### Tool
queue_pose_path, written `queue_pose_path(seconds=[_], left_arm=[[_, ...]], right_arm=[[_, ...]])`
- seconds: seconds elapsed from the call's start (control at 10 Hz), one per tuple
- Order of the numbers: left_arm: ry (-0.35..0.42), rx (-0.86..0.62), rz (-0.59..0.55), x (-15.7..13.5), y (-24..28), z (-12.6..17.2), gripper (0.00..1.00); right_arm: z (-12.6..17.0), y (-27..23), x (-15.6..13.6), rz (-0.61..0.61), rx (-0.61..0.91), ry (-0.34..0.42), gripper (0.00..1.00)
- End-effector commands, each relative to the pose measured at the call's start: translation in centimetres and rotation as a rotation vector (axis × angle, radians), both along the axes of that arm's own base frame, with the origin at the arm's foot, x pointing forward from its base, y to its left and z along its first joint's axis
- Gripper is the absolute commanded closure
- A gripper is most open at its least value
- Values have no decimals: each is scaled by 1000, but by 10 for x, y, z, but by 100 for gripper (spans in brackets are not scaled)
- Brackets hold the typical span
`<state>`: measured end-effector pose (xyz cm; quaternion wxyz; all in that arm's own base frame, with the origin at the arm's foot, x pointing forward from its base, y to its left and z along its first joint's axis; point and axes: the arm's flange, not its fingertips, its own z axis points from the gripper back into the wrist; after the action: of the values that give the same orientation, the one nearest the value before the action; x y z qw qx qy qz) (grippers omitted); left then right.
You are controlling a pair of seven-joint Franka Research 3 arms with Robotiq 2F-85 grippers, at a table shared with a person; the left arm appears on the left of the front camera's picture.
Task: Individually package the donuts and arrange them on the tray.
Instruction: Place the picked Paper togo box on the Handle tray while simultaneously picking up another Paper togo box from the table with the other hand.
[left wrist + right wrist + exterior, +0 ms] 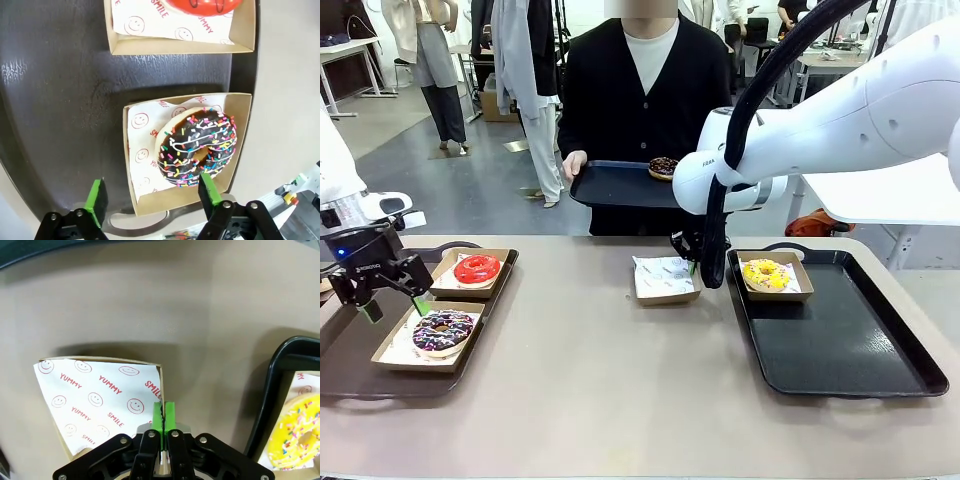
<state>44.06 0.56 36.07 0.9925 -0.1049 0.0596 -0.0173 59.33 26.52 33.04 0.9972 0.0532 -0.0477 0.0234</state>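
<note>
Left gripper (pixel 390 302) jaws wide, nothing held, hovering over the near-left end of the black plastic tray on the left (pixel 340 375). In the left wrist view, left gripper (pixel 152 199) fingers (pixel 96 199) straddle the near-left corner of the shallow brown cardboard box with smiley-print paper (pixel 239 145); one pad is outside the box over the tray (pixel 60 125), the other just beside the dark sprinkled ring donut (pixel 197 147). That donut (pixel 442 332) sits in its box (pixel 395 350) at the tray's near end.

Glossy red ring donut (pixel 477 268) is in a second cardboard box (pixel 498 284) at the far end of the same tray, just beyond the first box. Its edge (pixel 202 5) shows at the top of the left wrist view.

Right gripper (pixel 694 266) is clamped on the right wall of an empty cardboard box with printed paper (pixel 665 278), which stands on the beige table (pixel 620 400) mid-scene, just left of the black tray on the right (pixel 840 350). In the right wrist view, right gripper (pixel 163 415) pads are pinched together on the box's (pixel 95 400) edge.

Yellow sprinkled ring donut (pixel 766 274) is in a cardboard box (pixel 800 292) at the far-left corner of the right tray. It also shows lower right in the right wrist view (pixel 295 432), behind the tray rim (pixel 270 395).

A person (pixel 640 90) on the far side holds a third black tray (pixel 610 185) in one hand (pixel 573 165), above table level. The chocolate-brown ring donut (pixel 663 167) lies bare on its right end.
</note>
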Motion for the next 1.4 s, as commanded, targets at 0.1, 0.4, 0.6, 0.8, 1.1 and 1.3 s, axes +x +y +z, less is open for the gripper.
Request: queue_pose_path(seconds=[0.1, 0.4, 0.6, 0.8, 1.1, 1.3], left_arm=[[0, -130, -20, -11, 8, 21, 0], [-43, -516, -28, -38, 39, 75, 0], [-116, -736, 7, -63, 72, 105, 0], [-153, -917, 69, -75, 107, 109, 0], [-162, -1029, 139, -86, 146, 95, 0], [-142, -1003, 144, -86, 166, 73, 0]], right_arm=[[32, 5, -22, 12, -26, 22, 100], [98, 9, -35, 52, -12, -20, 100], [132, 13, -33, 61, -22, -20, 100], [156, 16, -20, 54, -14, 4, 100], [174, 12, -1, 4, 13, 23, 100], [178, 4, 11, -21, 38, 25, 100]])
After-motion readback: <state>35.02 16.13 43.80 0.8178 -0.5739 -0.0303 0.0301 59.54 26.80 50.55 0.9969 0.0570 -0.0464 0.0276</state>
